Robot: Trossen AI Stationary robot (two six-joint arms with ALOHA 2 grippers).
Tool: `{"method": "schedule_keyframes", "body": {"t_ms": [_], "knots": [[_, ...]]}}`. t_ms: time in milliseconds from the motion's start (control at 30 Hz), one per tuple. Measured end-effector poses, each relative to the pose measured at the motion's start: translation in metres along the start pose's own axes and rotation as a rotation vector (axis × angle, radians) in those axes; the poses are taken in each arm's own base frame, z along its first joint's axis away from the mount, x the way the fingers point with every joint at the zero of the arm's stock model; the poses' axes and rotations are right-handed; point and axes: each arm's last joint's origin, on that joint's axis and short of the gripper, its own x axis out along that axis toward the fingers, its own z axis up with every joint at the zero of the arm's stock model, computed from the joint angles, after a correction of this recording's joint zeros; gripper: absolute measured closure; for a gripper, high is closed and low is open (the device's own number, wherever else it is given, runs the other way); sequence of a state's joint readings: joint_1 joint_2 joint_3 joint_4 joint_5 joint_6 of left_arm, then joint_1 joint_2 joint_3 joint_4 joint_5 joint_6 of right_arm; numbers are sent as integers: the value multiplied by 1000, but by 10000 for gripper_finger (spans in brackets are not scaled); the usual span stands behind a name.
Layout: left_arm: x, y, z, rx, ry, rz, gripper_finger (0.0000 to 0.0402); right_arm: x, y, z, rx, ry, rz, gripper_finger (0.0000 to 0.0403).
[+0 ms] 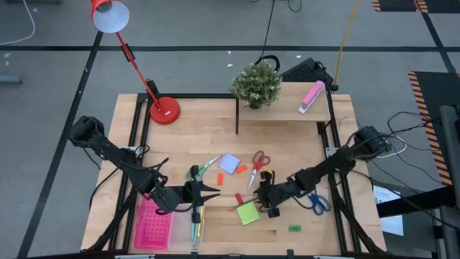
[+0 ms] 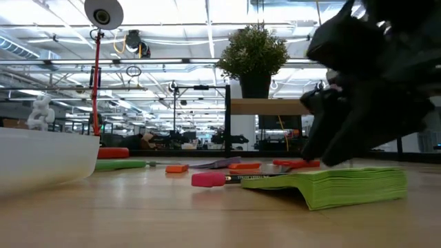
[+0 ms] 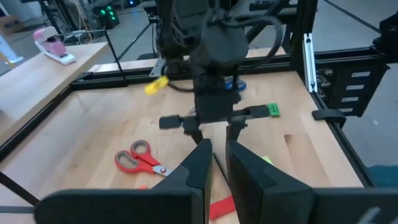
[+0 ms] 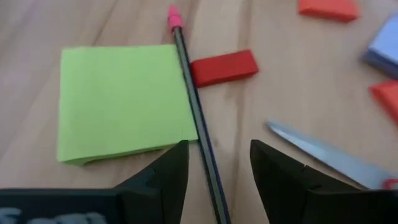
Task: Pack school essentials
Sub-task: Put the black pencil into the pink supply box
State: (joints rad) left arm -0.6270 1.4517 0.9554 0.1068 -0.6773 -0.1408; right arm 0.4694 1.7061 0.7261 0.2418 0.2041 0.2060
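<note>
Wooden table (image 1: pixel 215 137) fills the view, red lamp (image 1: pixel 164 109) at its back left, potted plant (image 1: pixel 256 85) on the raised shelf. Pink tray (image 1: pixel 153 229) sits at the front left edge. Left gripper (image 1: pixel 210 192) hangs just beside it over the clear bin, jaws nearly closed with only a thin gap, nothing between them. Right gripper (image 4: pixel 214 168) is low over the table centre, fingers spread, straddling the pencil (image 4: pixel 198 121). That pencil lies along the edge of the green note pad (image 4: pixel 121 99), touching the small red block (image 4: pixel 224 67). Red scissors (image 1: pixel 258 164) and pale-blue pad (image 1: pixel 229 162) lie behind; blue scissors (image 1: pixel 319 204) to the right; tiny green block (image 1: pixel 295 228) near the front.
</note>
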Motion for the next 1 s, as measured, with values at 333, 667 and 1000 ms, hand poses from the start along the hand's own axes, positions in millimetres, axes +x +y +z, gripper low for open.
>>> {"method": "schedule_keyframes", "body": {"t_ms": [333, 667, 1000], "knots": [[0, 0, -1, 9, 11, 2, 352, 9, -5, -10, -27, 84, 31, 269], [0, 0, -1, -8, 6, 1, 353, 11, -9, -16, -5, 91, 13, 392], [7, 4, -6, -22, 38, 23, 352, 2, -9, -6, -49, 18, 27, 389]]}}
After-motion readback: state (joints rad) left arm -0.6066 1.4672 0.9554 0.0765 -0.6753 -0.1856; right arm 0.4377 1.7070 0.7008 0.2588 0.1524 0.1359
